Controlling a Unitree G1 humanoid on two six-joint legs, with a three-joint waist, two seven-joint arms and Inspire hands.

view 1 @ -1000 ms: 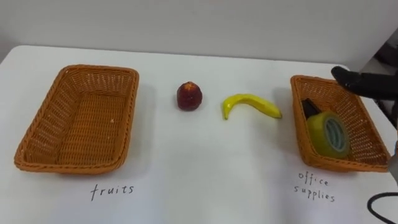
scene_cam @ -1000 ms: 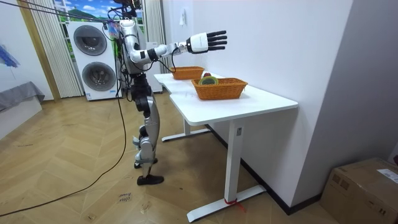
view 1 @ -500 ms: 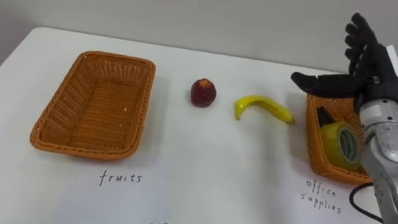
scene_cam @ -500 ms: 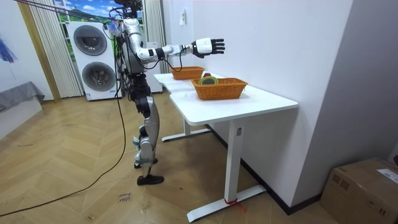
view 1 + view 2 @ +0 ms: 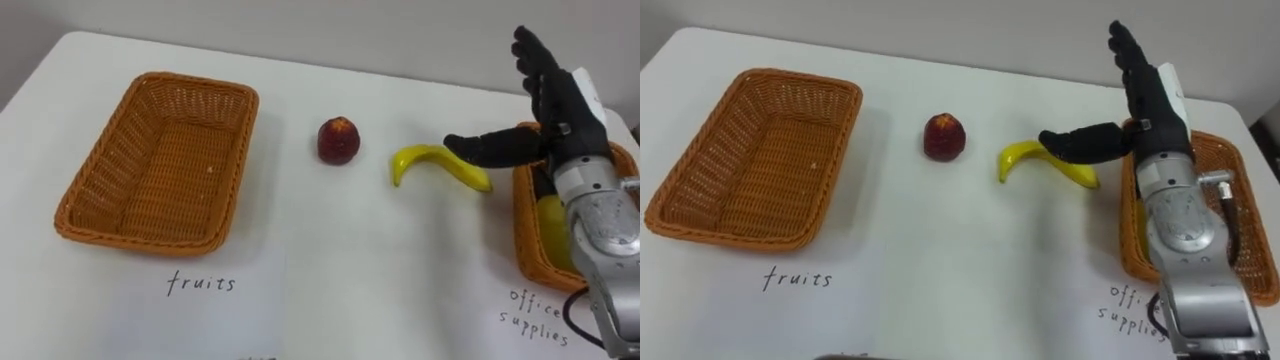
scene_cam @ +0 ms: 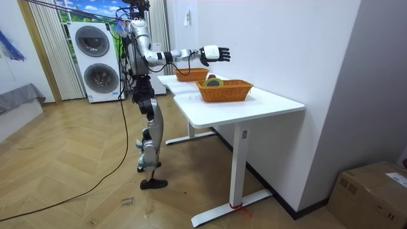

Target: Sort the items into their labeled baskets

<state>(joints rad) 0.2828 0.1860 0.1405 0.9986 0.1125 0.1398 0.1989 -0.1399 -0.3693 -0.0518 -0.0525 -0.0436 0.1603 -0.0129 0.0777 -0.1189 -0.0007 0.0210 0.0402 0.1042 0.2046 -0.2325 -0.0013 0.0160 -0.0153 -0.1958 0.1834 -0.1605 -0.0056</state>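
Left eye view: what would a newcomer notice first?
The robot's right hand stands out, raised over the right side of the table with fingers spread open and its thumb crossing in front of the banana. A red fruit lies just left of the banana. Both are out on the white table, while the fruit basket at far left holds nothing.

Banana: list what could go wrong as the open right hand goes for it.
1. The right hand has its thumb over the right end of the banana; gripped there, it may tip or slip.
2. The forearm crosses the office supplies basket; a low reach may nudge it.
3. The red fruit lies on the way to the fruits basket; a low carry may knock it.
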